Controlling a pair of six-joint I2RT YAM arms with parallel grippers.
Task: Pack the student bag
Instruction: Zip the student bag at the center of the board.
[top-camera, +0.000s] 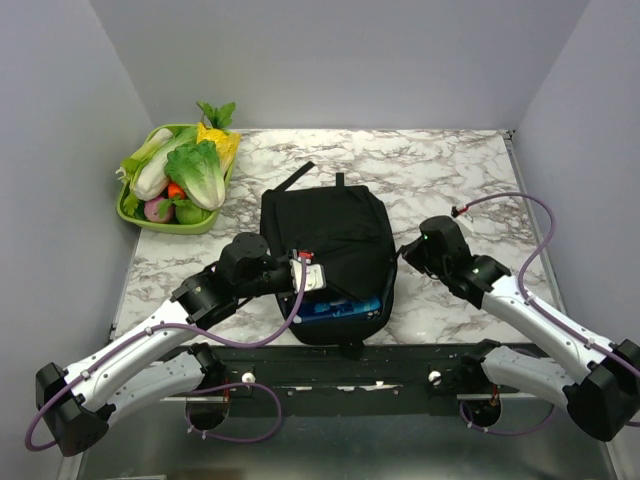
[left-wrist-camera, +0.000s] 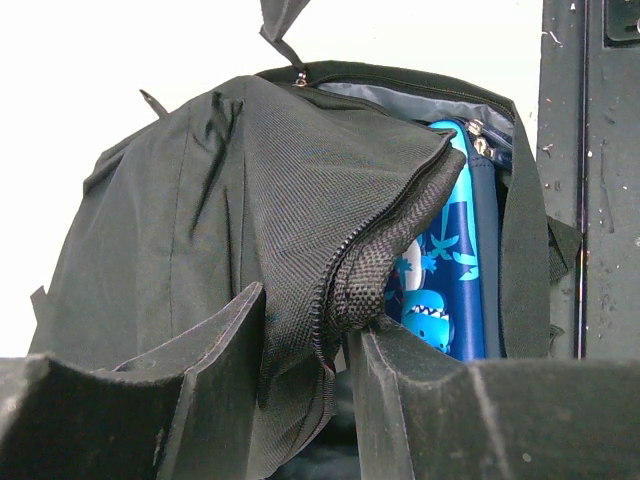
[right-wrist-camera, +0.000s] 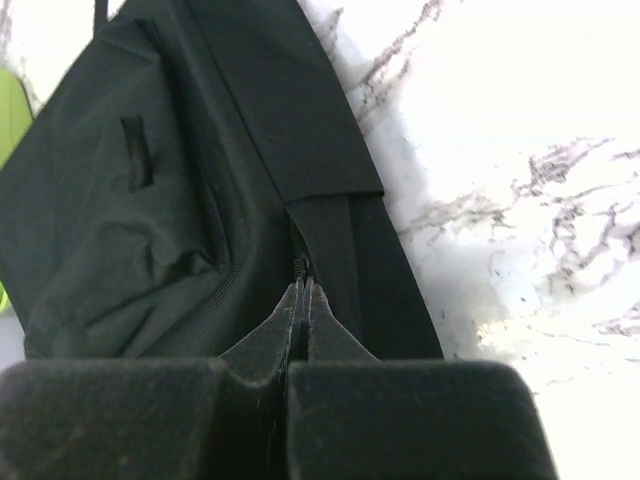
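The student bag (top-camera: 330, 235), black and floppy, lies in the middle of the marble table with its mouth facing the arms. A blue patterned case (top-camera: 340, 308) shows inside the open mouth, and the left wrist view shows the case (left-wrist-camera: 450, 270) behind the lifted flap. My left gripper (top-camera: 300, 272) is closed on the zippered edge of the bag's flap (left-wrist-camera: 350, 280), with the fabric bunched between its fingers (left-wrist-camera: 420, 400). My right gripper (top-camera: 403, 250) is at the bag's right side. Its tips (right-wrist-camera: 303, 285) are pinched together on a small zipper pull (right-wrist-camera: 300, 264) along the side seam.
A green tray (top-camera: 130, 212) of toy vegetables stands at the back left corner. Grey walls close in the table on the left, back and right. A black rail (top-camera: 400, 362) runs along the near edge just in front of the bag's mouth.
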